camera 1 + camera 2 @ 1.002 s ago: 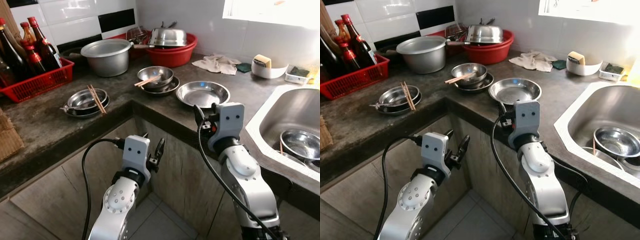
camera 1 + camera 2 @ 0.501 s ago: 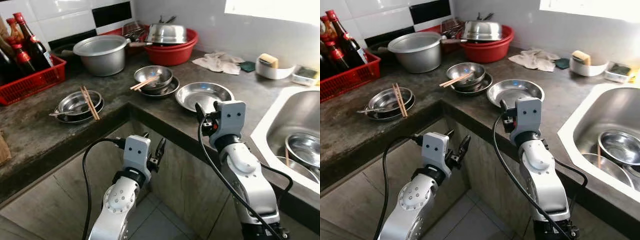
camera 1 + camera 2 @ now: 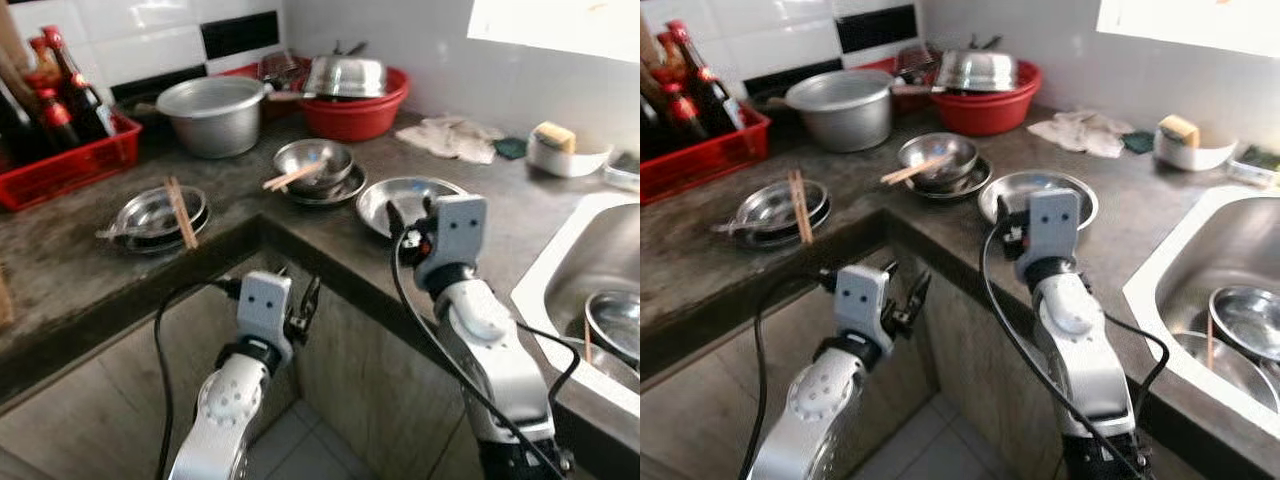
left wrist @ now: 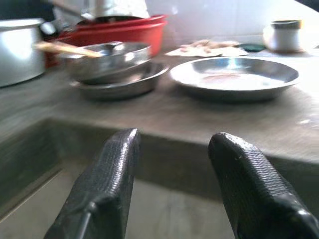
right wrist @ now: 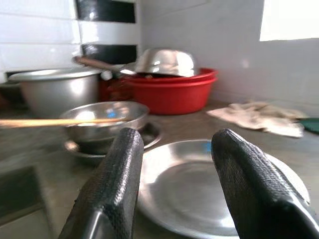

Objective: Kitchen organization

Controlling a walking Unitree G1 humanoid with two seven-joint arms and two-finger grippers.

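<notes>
A shallow steel plate (image 3: 412,192) lies on the dark counter near its corner. My right gripper (image 3: 410,216) hovers open at the plate's near rim, and the right wrist view looks across the plate (image 5: 199,189) between its fingers (image 5: 117,184). Behind it, a steel bowl holding chopsticks (image 3: 312,164) sits on another plate. Further left, a second stack of steel dishes (image 3: 158,213) has chopsticks laid across it. My left gripper (image 3: 300,296) is open and empty, below the counter edge in front of the cabinet.
A large steel pot (image 3: 212,113) and a red basin (image 3: 355,100) with an upturned steel bowl stand at the back. A red basket of bottles (image 3: 62,160) is at the far left. A cloth (image 3: 452,136), a sponge holder (image 3: 562,152) and a sink (image 3: 610,320) with bowls are on the right.
The whole picture has shifted, so the camera has moved. My right gripper has come closer to the steel plate's near rim. The left gripper holds about the same pose.
</notes>
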